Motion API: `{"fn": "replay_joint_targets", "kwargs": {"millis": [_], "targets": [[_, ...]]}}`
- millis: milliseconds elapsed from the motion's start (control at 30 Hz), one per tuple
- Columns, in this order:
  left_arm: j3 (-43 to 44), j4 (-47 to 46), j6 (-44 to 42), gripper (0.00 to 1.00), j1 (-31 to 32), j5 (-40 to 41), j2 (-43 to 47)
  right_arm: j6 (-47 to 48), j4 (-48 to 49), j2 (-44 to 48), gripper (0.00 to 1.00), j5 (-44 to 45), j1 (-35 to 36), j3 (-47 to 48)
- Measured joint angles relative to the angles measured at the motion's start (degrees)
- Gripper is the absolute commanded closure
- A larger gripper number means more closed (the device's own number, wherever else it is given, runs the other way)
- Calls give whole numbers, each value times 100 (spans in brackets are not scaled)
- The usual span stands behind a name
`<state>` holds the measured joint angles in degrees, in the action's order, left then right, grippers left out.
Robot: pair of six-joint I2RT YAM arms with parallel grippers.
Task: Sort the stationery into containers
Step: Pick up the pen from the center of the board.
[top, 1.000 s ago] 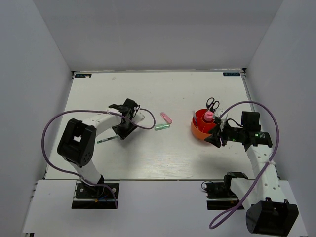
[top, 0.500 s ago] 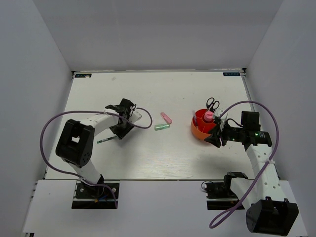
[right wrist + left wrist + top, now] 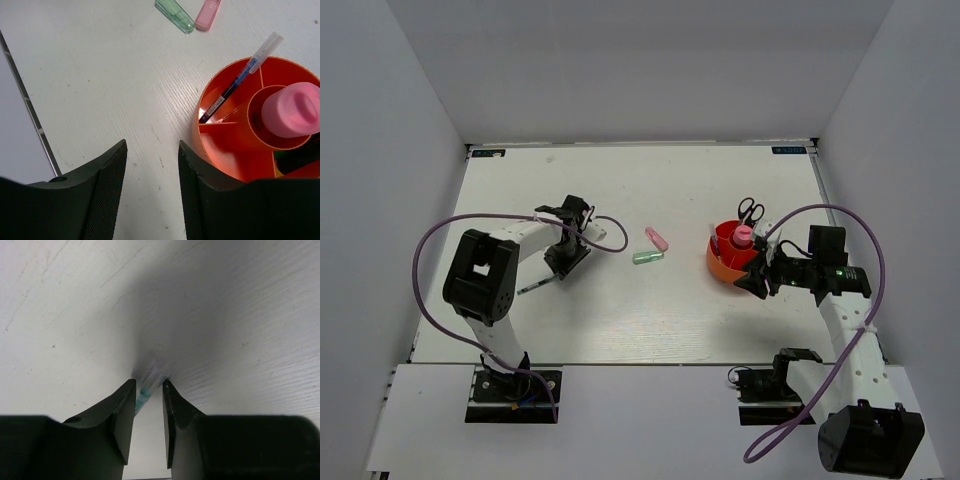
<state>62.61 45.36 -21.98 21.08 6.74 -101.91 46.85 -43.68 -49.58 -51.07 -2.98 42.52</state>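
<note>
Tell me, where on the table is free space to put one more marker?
Bare table lies in front of the pale green marker, between the left end effector and the orange cup. Crowded beside the cup, where the right end effector sits.

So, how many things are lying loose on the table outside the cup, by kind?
Markers: 2, the pink marker and the pale green marker
Pens: 1, the pen at the left gripper
Total: 3
</note>
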Motion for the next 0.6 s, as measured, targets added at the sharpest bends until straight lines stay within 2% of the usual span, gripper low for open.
{"fn": "replay_joint_targets", "kwargs": {"millis": [233, 300, 433, 600], "targets": [[-42, -39, 28, 62, -138, -273, 15, 0, 0, 103, 51, -9, 0, 0], [-46, -39, 55, 66, -192, -402, 20, -4, 0, 142, 51, -9, 0, 0], [-92, -42, 101, 81, -225, -560, 48, -26, 0, 197, 51, -11, 0, 0], [-101, -52, 160, 91, -223, -575, 57, -120, 4, 203, 53, -17, 0, 0]]}}
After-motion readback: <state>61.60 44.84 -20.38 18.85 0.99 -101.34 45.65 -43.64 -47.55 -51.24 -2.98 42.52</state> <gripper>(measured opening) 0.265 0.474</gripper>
